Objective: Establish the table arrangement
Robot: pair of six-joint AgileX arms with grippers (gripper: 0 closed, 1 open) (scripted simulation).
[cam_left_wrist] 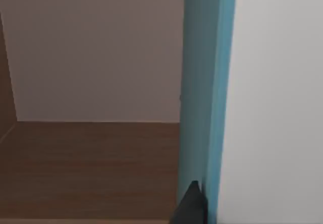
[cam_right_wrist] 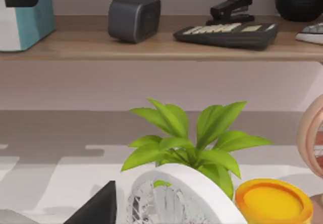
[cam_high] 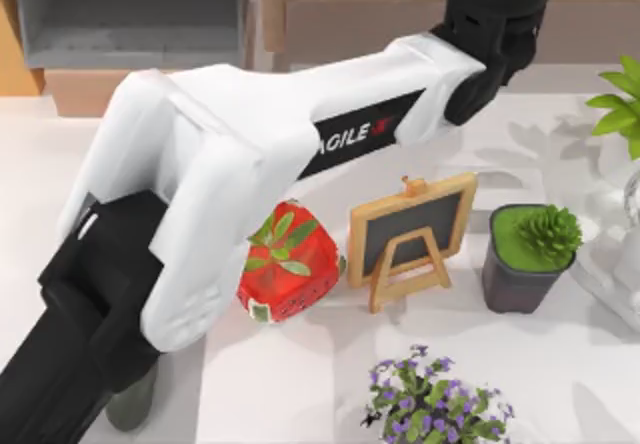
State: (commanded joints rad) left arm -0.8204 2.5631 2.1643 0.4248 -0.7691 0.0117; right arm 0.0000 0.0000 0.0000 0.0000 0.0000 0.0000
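Left gripper (cam_high: pixel 492 12) is at 12 o'clock in the top view, reached into the shelf unit (cam_high: pixel 130 24) behind the table (cam_high: pixel 280 394). Whether it is clenched or released I cannot tell. In the left wrist view a teal box (cam_left_wrist: pixel 207 82) stands upright just beside it.

The table fills the foreground of the top view. Near its middle stands a small chalkboard easel (cam_high: pixel 410 234), with a red box-shaped pot of green leaves at its 9 o'clock, a potted succulent (cam_high: pixel 530 254) at 3 and purple flowers (cam_high: pixel 430 404) at 6.

The main risk, I judge, is the long left forearm: it hangs over the red pot and easel, so a low withdrawal could topple the easel. A skewed pull could also catch the box on the shelf.

The right gripper (cam_right_wrist: pixel 96 209) sits idle near a leafy plant (cam_right_wrist: pixel 186 138), toward 3 o'clock.
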